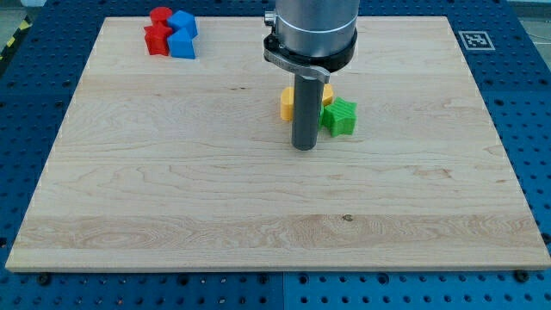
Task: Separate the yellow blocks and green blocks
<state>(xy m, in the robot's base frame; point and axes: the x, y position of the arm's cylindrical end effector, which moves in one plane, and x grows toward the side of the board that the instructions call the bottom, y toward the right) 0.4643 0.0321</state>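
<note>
- The wooden board (172, 198) fills most of the view, lying on a blue perforated table (34, 52); a small black-and-white marker tag (475, 40) sits at the board's top right corner.
- The arm's grey metal housing (310, 30) comes down from the view's top edge, just right of the board's middle, with the dark rod below it.
- My tip (304, 148) rests on the board a little above its centre. It has nothing to grasp with; it is a bare rod and holds nothing.
- A cluster of red blocks (158, 33) and blue blocks (182, 36) sits touching together near the board's top left corner, well apart from the tip.
- The green block (339, 117), star-like in shape, lies just to the right of the rod, close above the tip.
- The yellow blocks (287, 103) lie behind the rod, partly hidden; one shows on its left, another (327, 91) peeks out on its right, touching or nearly touching the green block.
</note>
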